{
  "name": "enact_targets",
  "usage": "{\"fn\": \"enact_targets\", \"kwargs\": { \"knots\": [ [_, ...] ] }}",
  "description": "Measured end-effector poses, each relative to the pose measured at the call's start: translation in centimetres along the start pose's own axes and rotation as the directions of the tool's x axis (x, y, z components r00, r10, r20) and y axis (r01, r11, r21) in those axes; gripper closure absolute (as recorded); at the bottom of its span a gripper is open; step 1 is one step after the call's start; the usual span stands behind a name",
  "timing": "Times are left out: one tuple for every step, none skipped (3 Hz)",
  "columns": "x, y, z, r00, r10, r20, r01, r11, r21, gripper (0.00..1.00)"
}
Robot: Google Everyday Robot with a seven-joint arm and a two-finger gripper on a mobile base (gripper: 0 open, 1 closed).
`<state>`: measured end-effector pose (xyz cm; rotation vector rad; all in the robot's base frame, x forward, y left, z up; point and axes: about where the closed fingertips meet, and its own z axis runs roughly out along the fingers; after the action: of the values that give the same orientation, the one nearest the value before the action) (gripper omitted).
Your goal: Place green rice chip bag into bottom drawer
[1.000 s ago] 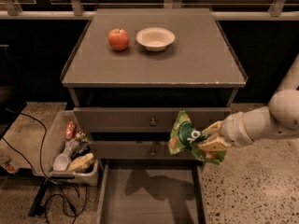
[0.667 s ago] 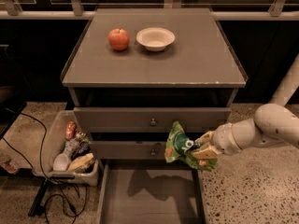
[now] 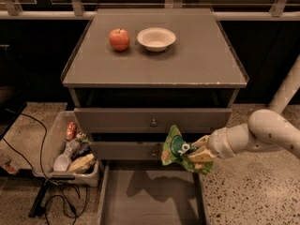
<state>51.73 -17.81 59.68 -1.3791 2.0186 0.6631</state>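
Observation:
The green rice chip bag (image 3: 177, 150) is crinkly bright green with a dark round logo. My gripper (image 3: 199, 154) is shut on its right side and holds it in the air. The bag hangs over the right part of the open bottom drawer (image 3: 150, 196), in front of the lower knobbed drawer front. The white arm reaches in from the right. The drawer's flat grey floor shows only the bag's shadow.
An apple (image 3: 119, 39) and a white bowl (image 3: 156, 38) sit on the cabinet top (image 3: 197, 64). A grey bin (image 3: 49, 149) with wrappers and snacks stands on the floor to the left. Black cables (image 3: 51, 200) lie beside it.
My gripper has moved the bag down and slightly left, closer to the open bottom drawer. The arm has sunk lower on the right.

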Motion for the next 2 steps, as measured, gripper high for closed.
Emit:
{"fn": "enact_targets", "kwargs": {
  "knots": [
    [2.4, -0.2, 5.4, 0.999, 0.05, 0.014, -0.051, 0.9985, 0.019, 1.0],
    [5.0, 0.1, 9.5, 0.998, 0.069, 0.002, -0.069, 0.9946, 0.078, 1.0]
  ]
}}
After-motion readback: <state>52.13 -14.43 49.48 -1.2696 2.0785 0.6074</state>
